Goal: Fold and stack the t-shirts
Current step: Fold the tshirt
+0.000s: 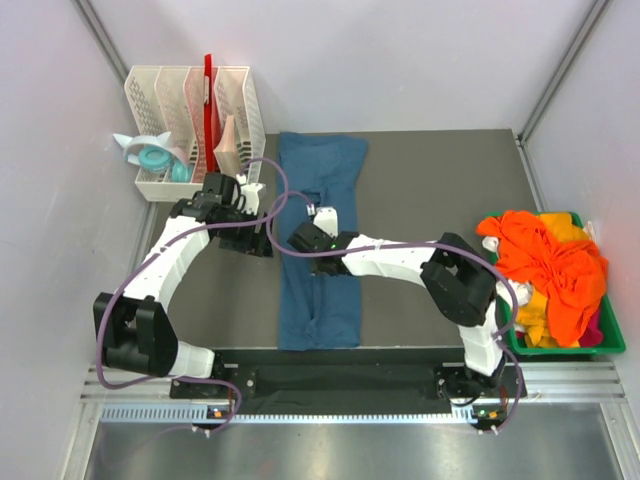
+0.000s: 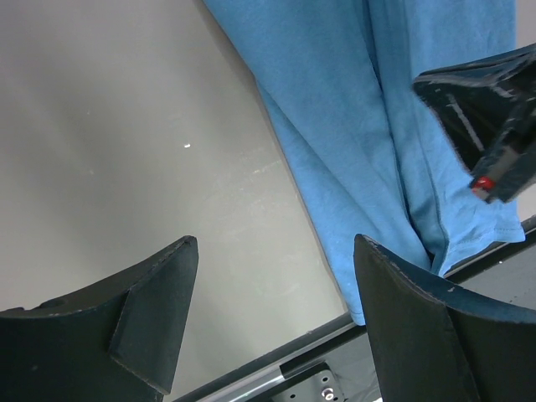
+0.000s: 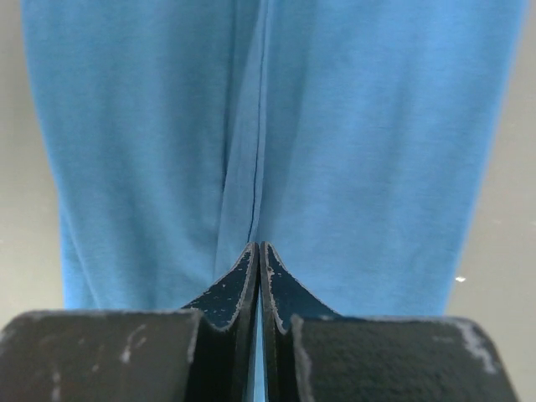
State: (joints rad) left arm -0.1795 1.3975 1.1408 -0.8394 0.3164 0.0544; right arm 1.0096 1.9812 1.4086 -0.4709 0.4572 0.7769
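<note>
Right gripper (image 3: 258, 247) fills the near end of its wrist view: fingers pressed together, pinching the centre crease of the teal-blue t-shirt (image 3: 377, 126), with a sliver of blue showing in the slit between them. The fold line runs straight from the tips up the cloth. From the top camera that shirt (image 1: 318, 290) lies mid-table as a long narrow strip, folded lengthwise, reaching from the far side to the near edge of the table (image 1: 430, 190). The right gripper (image 1: 322, 215) sits on it about halfway along, the arm reaching in from the right. Left gripper (image 2: 276, 243) is spread wide with nothing between the fingers, over bare table (image 2: 126, 126) just beside the shirt's left edge (image 2: 335, 126). A dark part of the right arm (image 2: 494, 109) shows at the upper right of that view. The orange t-shirts (image 1: 550, 265) are heaped loose in the green bin (image 1: 615, 340) at the right edge of the table, with yellow and magenta bits poking out underneath. A white slotted rack (image 1: 190, 100) stands at the far left corner, just a small gap from the shirt.
</note>
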